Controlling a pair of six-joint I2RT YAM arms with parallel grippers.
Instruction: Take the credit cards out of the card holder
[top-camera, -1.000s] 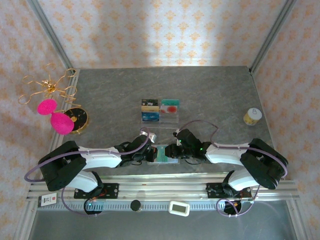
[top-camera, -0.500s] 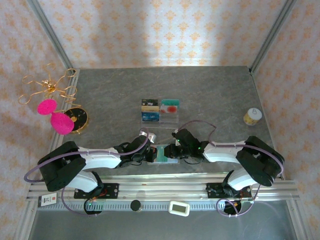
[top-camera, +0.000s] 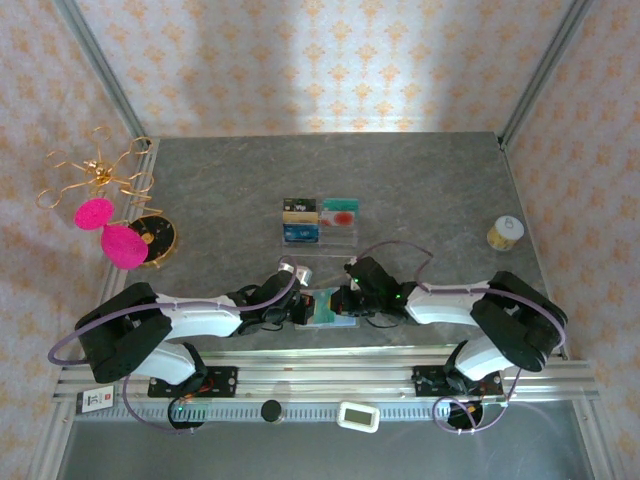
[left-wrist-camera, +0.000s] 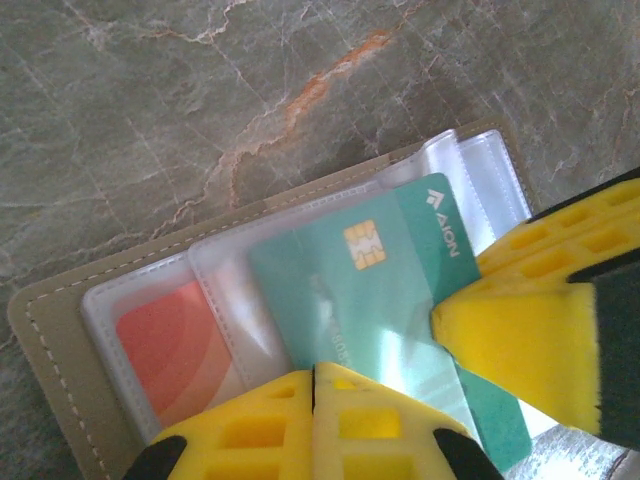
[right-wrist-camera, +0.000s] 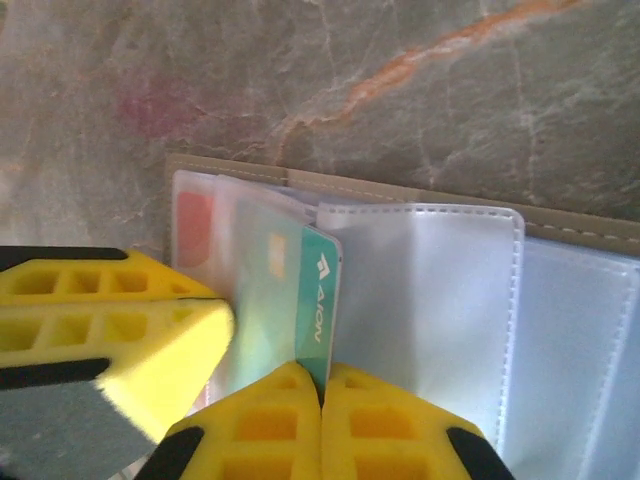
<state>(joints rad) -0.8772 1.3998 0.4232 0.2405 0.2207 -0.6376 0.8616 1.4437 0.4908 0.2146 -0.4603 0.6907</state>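
Left wrist view: clenched left tool (left-wrist-camera: 313, 375) rests on green "AION" card (left-wrist-camera: 370, 300), right tool (left-wrist-camera: 468, 292) pinching it.

The table (left-wrist-camera: 150, 120) is grey-green marbled stone with rust-orange veins. The card holder (left-wrist-camera: 60, 330) is olive-tan with pale stitching and milky clear sleeves. One credit card (left-wrist-camera: 380, 290) is teal with a gold chip and white lettering. The second card (left-wrist-camera: 175, 335) is pale with red-orange arcs. The left end effector (left-wrist-camera: 313, 400) and the right end effector (right-wrist-camera: 321, 400) have bright yellow pads on black. The wallpaper (top-camera: 330, 60) is pale pink with orange motifs.
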